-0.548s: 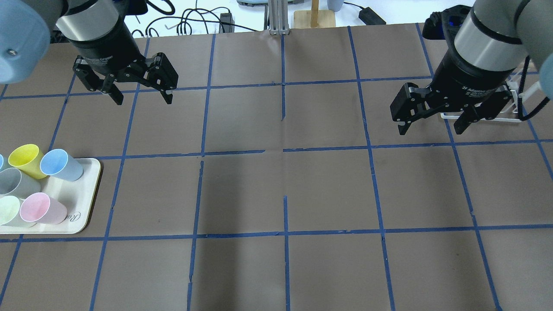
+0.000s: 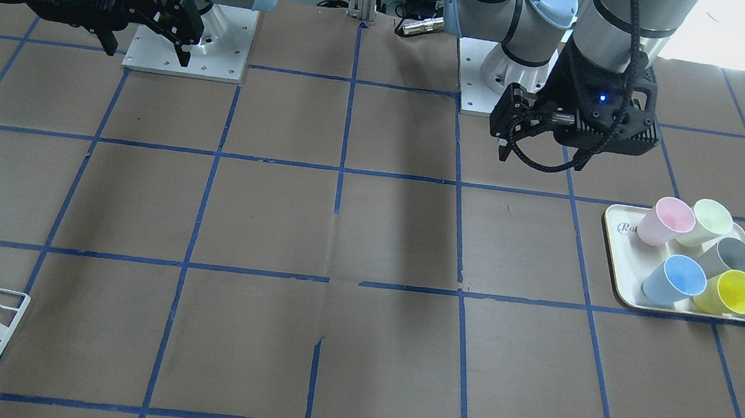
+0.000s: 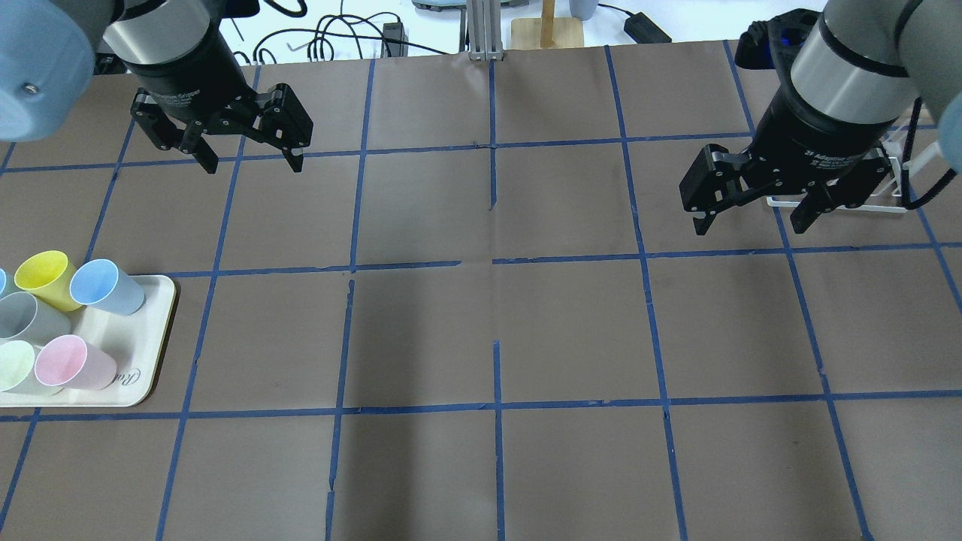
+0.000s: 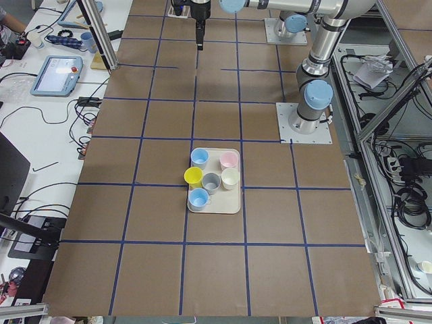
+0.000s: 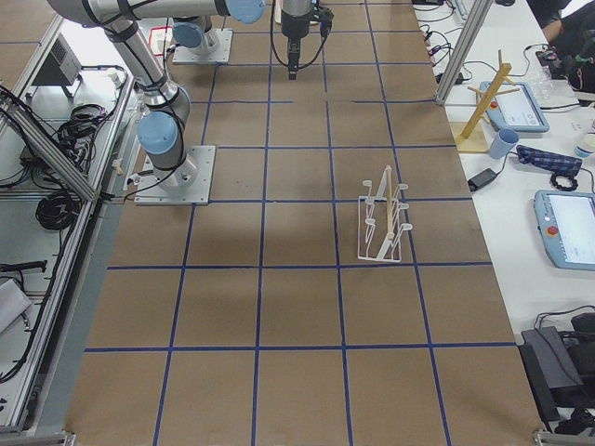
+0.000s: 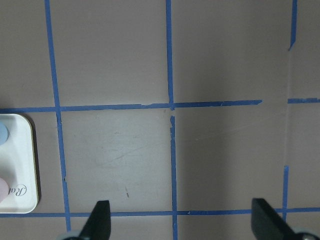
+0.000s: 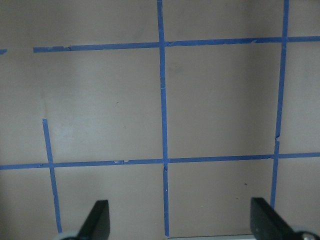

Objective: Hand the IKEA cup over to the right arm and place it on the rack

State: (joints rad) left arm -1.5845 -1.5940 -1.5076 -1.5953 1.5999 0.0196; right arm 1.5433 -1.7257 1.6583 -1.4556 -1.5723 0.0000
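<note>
The IKEA cup (image 3: 26, 319) is the grey one, standing among coloured cups on a cream tray (image 3: 146, 353) at the table's left edge; it also shows in the front view (image 2: 731, 255) and the left side view (image 4: 211, 182). My left gripper (image 3: 250, 167) is open and empty, hovering well beyond the tray, apart from the cups; the front view shows it too (image 2: 542, 159). My right gripper (image 3: 748, 227) is open and empty, hanging in front of the white wire rack (image 3: 894, 197), which it partly hides. The rack shows whole in the right side view (image 5: 383, 221).
Yellow (image 3: 43, 279), blue (image 3: 105, 287), pink (image 3: 74, 362) and pale green (image 3: 15, 367) cups crowd round the grey one. The tray's corner shows in the left wrist view (image 6: 20, 165). A wooden stand (image 3: 547, 30) and cables lie beyond the far edge.
My left gripper has moved slightly toward the table's far edge. The right gripper and the cups have not moved.
</note>
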